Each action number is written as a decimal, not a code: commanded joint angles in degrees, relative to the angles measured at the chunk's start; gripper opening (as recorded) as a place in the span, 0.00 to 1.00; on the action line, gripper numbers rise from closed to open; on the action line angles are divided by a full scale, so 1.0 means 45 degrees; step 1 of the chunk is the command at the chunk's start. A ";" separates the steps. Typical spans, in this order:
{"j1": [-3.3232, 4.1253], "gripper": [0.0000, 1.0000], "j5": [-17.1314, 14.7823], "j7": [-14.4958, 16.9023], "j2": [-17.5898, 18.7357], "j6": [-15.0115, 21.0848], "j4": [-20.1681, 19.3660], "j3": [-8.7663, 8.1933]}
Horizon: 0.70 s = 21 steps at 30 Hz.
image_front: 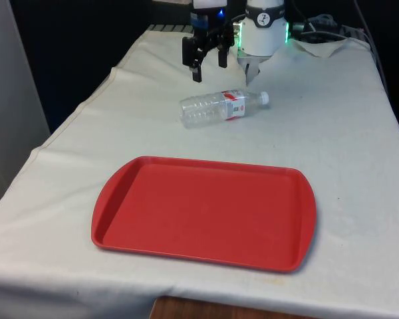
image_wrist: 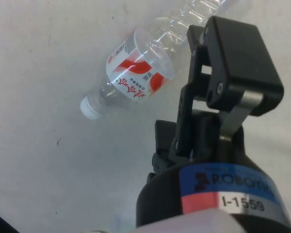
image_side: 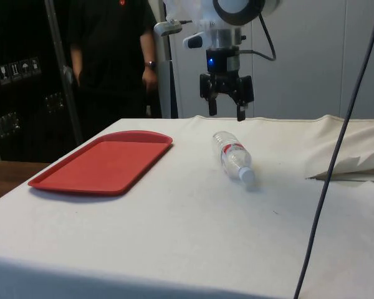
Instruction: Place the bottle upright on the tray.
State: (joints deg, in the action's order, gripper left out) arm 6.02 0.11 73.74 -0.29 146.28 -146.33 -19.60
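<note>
The black two-finger gripper (image_front: 209,61) hangs open and empty — the clear plastic bottle (image_front: 221,107) lies just below-right of it, long axis across the frame.

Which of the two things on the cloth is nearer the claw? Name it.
The bottle, lying on its side just below the claw; the red tray sits farther off.

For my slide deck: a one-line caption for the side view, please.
Open gripper hovers above the bottle lying beside the red tray.

Clear plastic bottle (image_front: 219,107) on its side, beside empty red tray (image_front: 206,212)
</note>
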 commanded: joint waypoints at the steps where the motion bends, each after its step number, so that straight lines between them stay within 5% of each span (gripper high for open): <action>1: 0.0000 1.00 0.0000 0.0115 0.0013 0.0000 0.0000 0.0013; 10: 0.0025 1.00 -0.0127 0.1362 0.0076 0.0191 -0.0064 0.0038; 21: 0.0000 1.00 0.0000 0.2012 0.0076 0.0000 -0.0013 0.0013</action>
State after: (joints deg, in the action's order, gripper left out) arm 6.02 0.11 82.79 0.06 146.28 -146.39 -19.54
